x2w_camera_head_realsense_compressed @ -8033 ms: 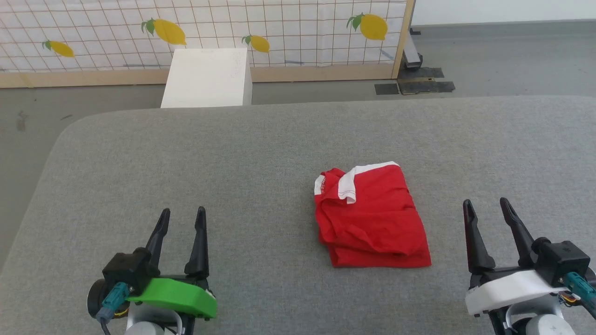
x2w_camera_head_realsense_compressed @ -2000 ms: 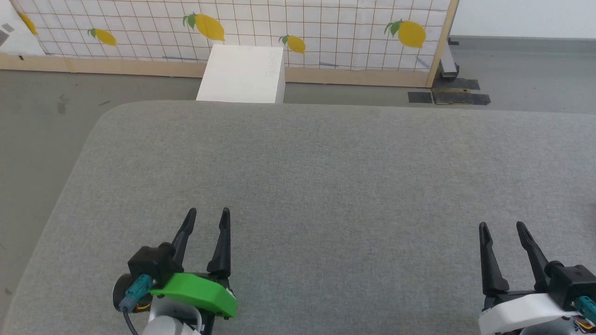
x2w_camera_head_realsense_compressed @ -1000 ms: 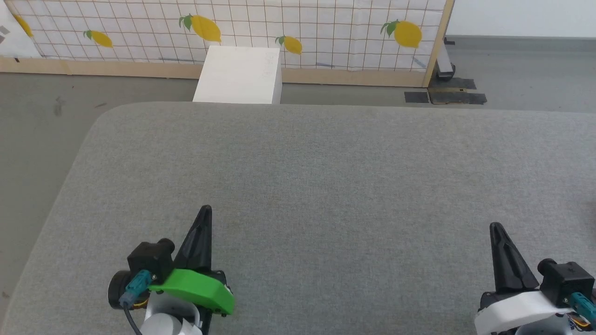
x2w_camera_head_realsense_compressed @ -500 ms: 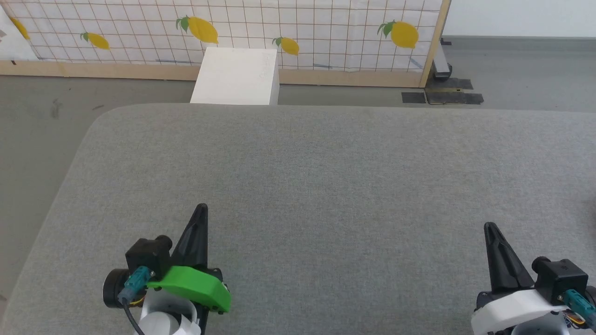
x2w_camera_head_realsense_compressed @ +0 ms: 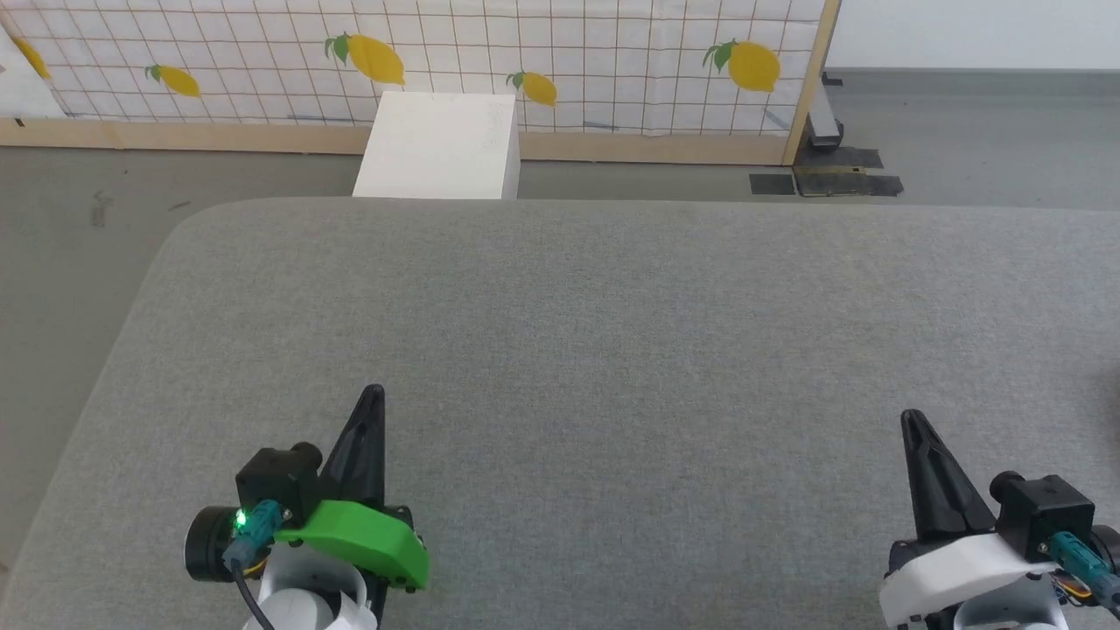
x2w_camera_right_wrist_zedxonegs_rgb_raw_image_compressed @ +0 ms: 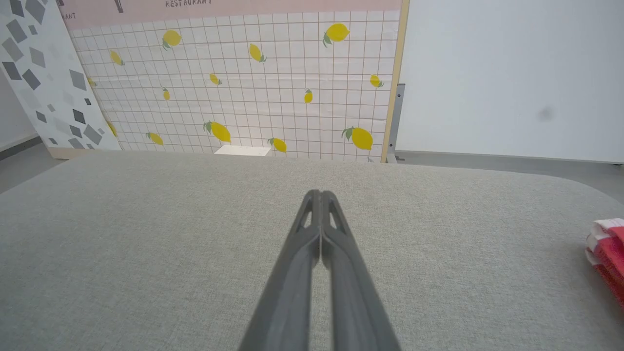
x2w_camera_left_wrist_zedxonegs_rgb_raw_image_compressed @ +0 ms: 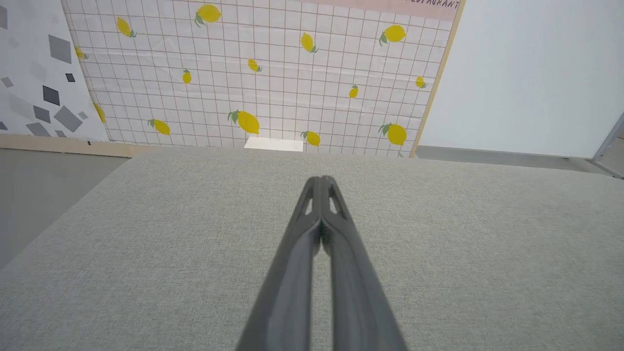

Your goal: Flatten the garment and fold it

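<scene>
The garment point(x2w_camera_right_wrist_zedxonegs_rgb_raw_image_compressed: 609, 253) is a red bundle with a white edge, lying at the far right edge of the right wrist view on the grey padded surface, well to the right of my right gripper. My left gripper point(x2w_camera_head_realsense_compressed: 374, 391) rests at the lower left of the head view, shut and empty; in the left wrist view the left gripper point(x2w_camera_left_wrist_zedxonegs_rgb_raw_image_compressed: 321, 179) has its fingers pressed together. At the lower right sits my right gripper point(x2w_camera_head_realsense_compressed: 910, 416), shut on nothing; the right wrist view has the right gripper point(x2w_camera_right_wrist_zedxonegs_rgb_raw_image_compressed: 321, 193) with both fingers touching.
The grey padded surface point(x2w_camera_head_realsense_compressed: 612, 332) spreads wide ahead, with a rounded far-left corner. Beyond it stand a white box point(x2w_camera_head_realsense_compressed: 437, 144) on the floor and a lemon-patterned panel point(x2w_camera_head_realsense_compressed: 525, 52) with a wooden post point(x2w_camera_head_realsense_compressed: 809, 79).
Both grippers stay shut over the last second. The head view has shifted slightly, so the background drifts left. The garment lay on the surface in the earliest frame and is outside the head view since.
</scene>
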